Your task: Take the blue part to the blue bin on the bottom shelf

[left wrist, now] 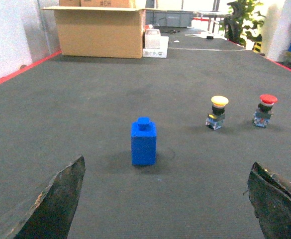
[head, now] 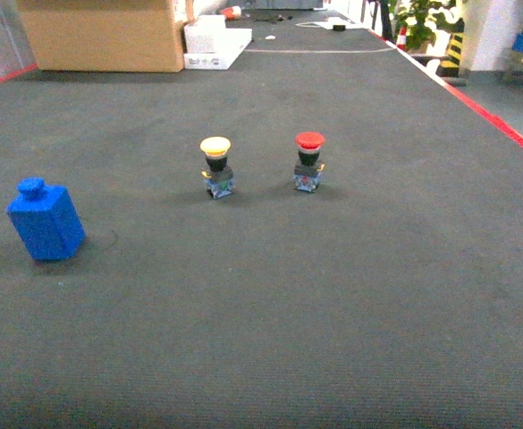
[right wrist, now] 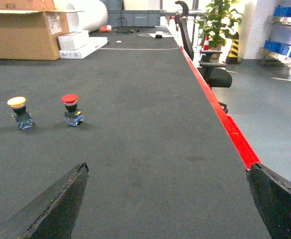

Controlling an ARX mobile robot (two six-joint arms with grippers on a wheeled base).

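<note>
In the head view, the blue part (head: 46, 222) stands upright near the left edge of the dark mat (head: 333, 295), well apart from a yellow-capped push button (head: 216, 166) and a red-capped push button (head: 309, 161) toward the middle; a cardboard box (head: 100, 34) sits at the far left corner. In the left wrist view, the left gripper (left wrist: 165, 204) is spread wide with nothing held, the blue part ahead between its fingers. In the right wrist view, the right gripper (right wrist: 167, 201) gapes empty, bare mat running to the red edge strip (right wrist: 220, 114).
</note>
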